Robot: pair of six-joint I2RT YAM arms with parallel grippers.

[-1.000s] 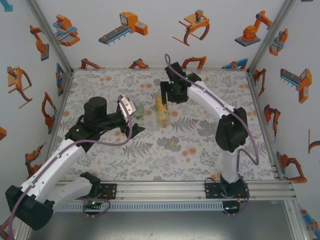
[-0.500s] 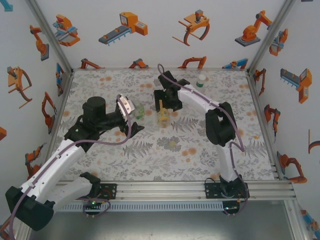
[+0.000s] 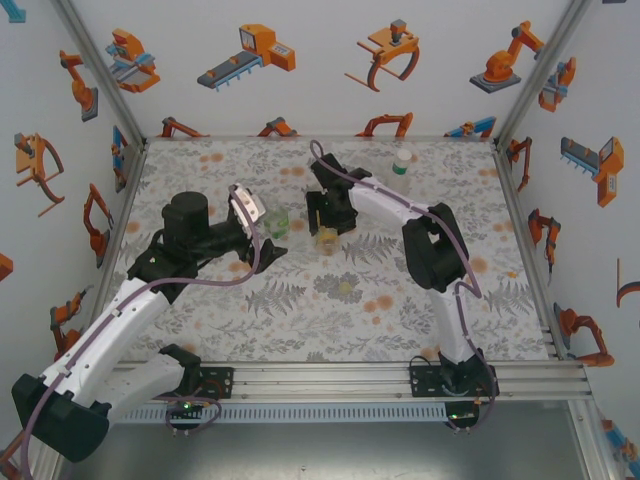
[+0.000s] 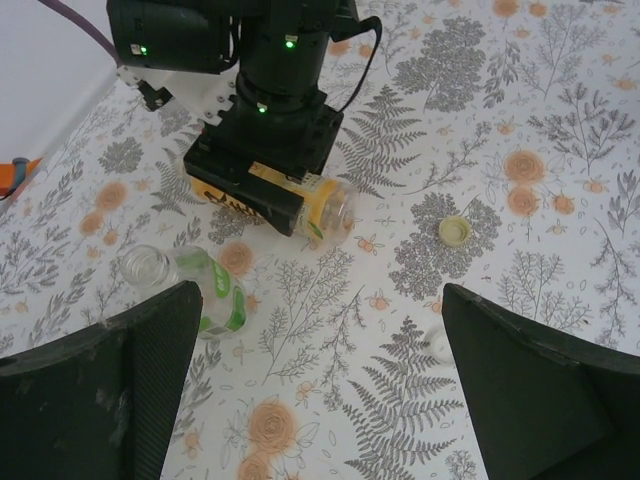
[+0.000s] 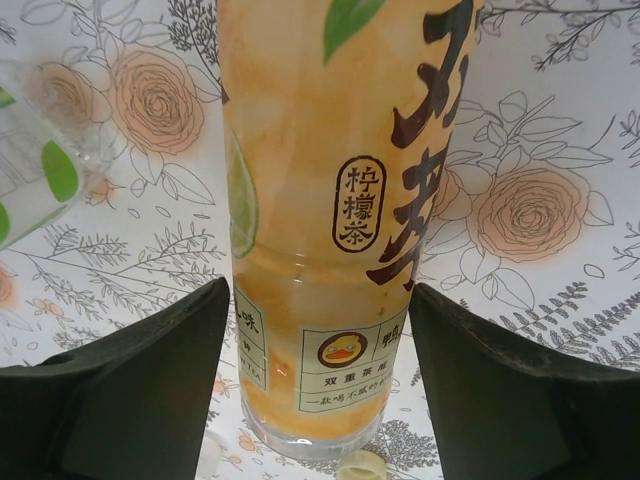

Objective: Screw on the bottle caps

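Right gripper (image 5: 318,295) is closing on the yellow bottle (image 5: 330,150) mid-frame, which is likely needing a firm, upright stand; left gripper (image 4: 320,340) is hanging wide open.

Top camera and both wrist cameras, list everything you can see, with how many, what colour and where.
yellow bottle: one, yellow with yellow label, mid-table, uncapped, between the right gripper's fingers.
clear bottle: one, clear with green leaf print, lying uncapped left of the yellow bottle.
upright bottle: one, pale with white top, far right of the table.
bottle caps: two, one yellowish, one white, on the cloth near the yellow bottle's base.
tablecloth: one, grey ferns and orange flowers.
left gripper: open, near the clear bottle.
right gripper: closing on the yellow bottle.
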